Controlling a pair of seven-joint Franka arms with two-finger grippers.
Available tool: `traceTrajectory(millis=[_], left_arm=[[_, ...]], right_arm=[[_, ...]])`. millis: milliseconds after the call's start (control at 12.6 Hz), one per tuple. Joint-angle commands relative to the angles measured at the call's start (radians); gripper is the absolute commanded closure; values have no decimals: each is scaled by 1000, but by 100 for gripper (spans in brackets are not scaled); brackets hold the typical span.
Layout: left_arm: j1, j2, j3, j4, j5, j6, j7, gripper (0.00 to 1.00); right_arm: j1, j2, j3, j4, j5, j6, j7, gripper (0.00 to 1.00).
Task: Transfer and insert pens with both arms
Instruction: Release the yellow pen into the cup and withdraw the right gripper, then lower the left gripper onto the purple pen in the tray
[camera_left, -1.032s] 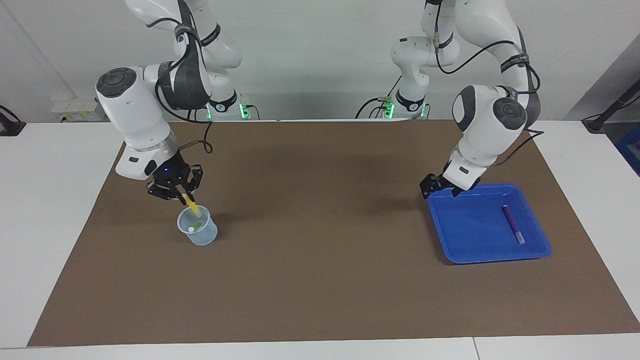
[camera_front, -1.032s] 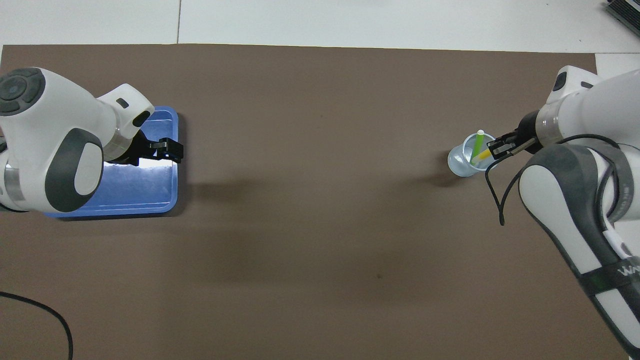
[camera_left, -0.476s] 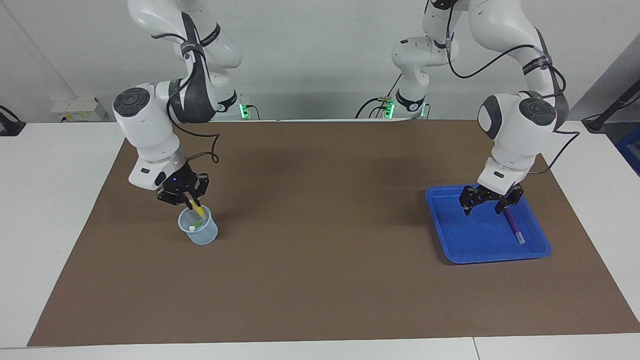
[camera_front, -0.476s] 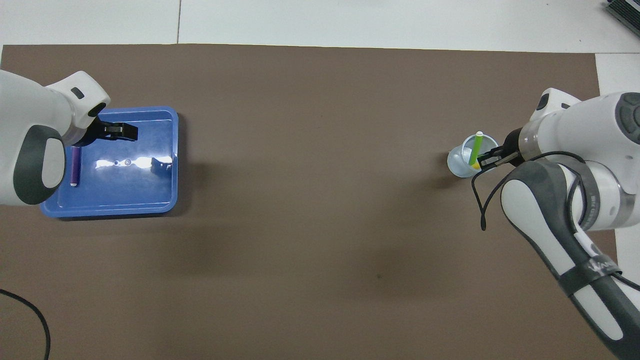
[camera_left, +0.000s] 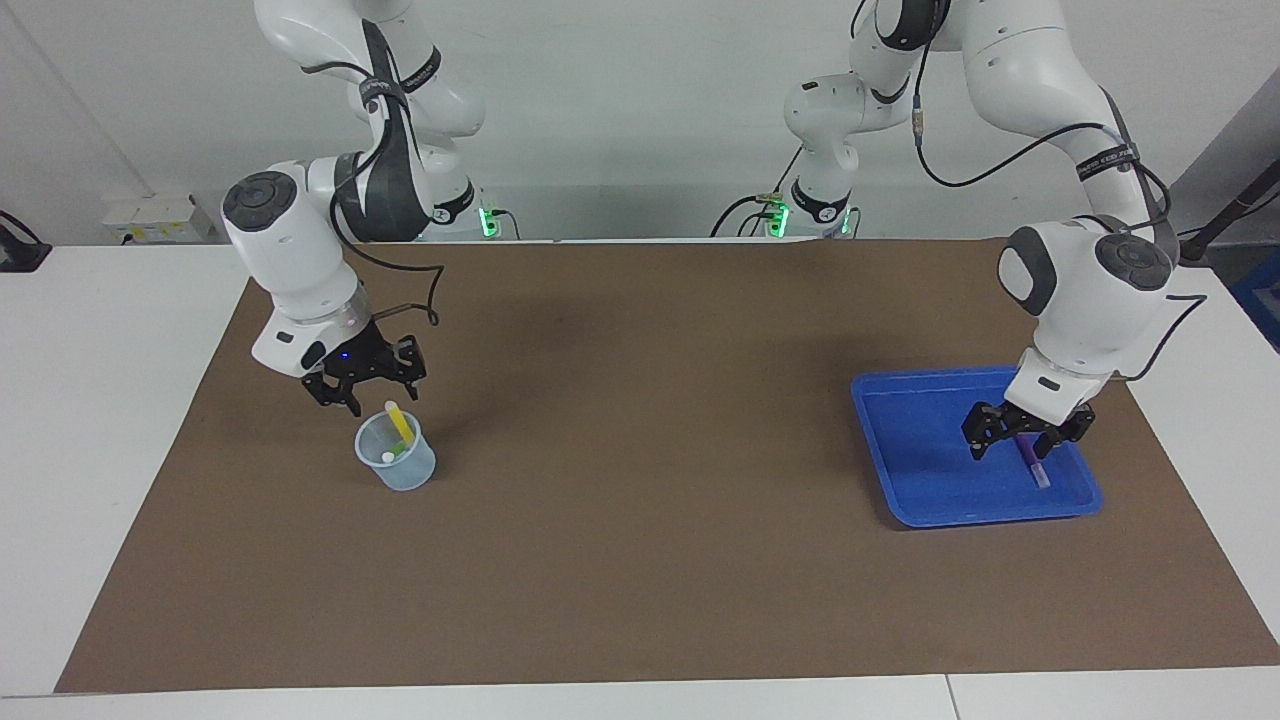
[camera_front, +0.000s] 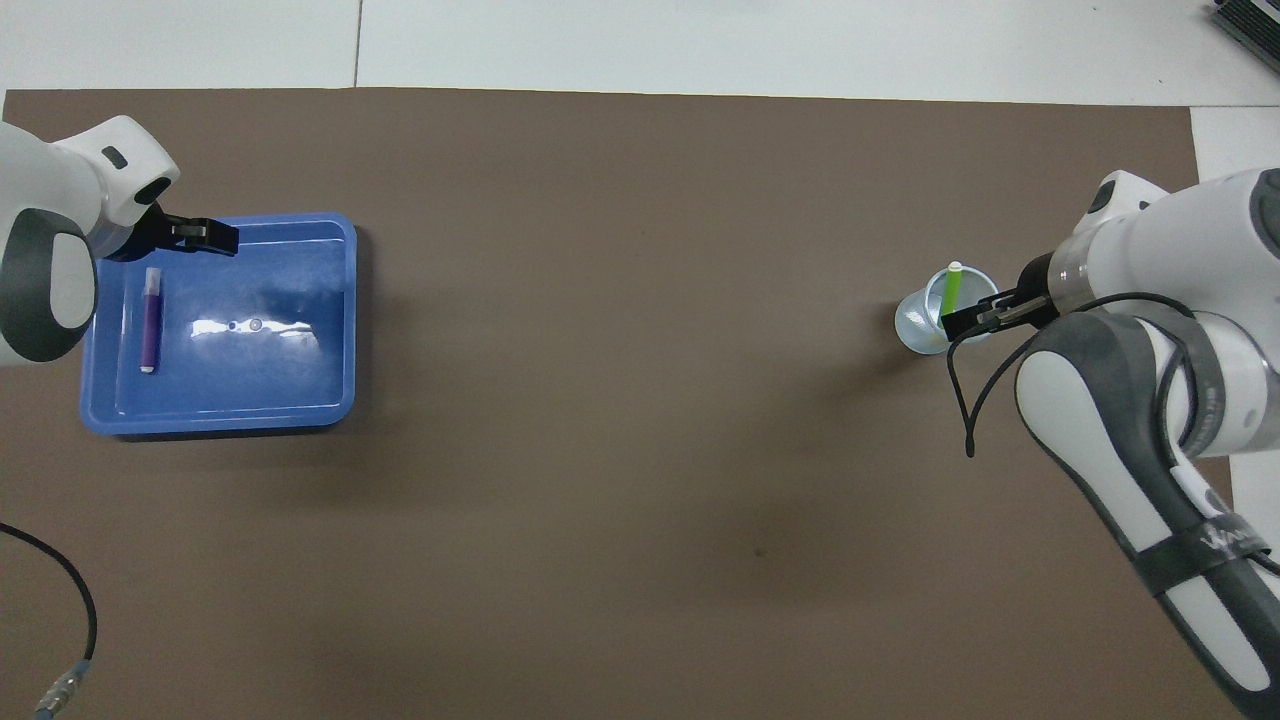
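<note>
I see a white desk (camera_left: 90, 420) under a brown mat (camera_left: 640, 560), white wall (camera_left: 620, 120); left gripper (camera_left: 1025, 440) over the blue tray (camera_left: 900, 440), right gripper (camera_left: 375, 400) over the cup (camera_left: 405, 470), jaws apart on both.

Left gripper (camera_left: 1028, 439) points down, fingers spread. Right gripper (camera_left: 367, 393) hangs low too, fingers apart. Both wrists bent downward.

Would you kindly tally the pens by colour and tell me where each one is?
Green pen: 1, in the clear cup.
Yellow pen: 1, in the same cup.
Purple pen: 1, lying in the blue tray.
Total: 3 pens.
</note>
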Motion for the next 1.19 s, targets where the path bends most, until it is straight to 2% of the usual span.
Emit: traceTrajectory(millis=[0,159,397,635,1112], left_arm=[[13,54,-8,66,58,11,8,9],[28,73,-8,66,97,50,17,10],[94,113,-12,79,86,51,83,10],[114,124,-12,86,20,-8,85,11],[155,130,-11,60,17,-26,109,16]], right_arm=[[-19,-25,7,114,-28,-163,25,0],[-23,-53,7,161,-26,-268,27,0],[-46,-125,7,209,-9,-421,24,0],[-46,-159,9,171,-6,-448,27,0],[-37,-167,9,154,-5,-439,42,0]])
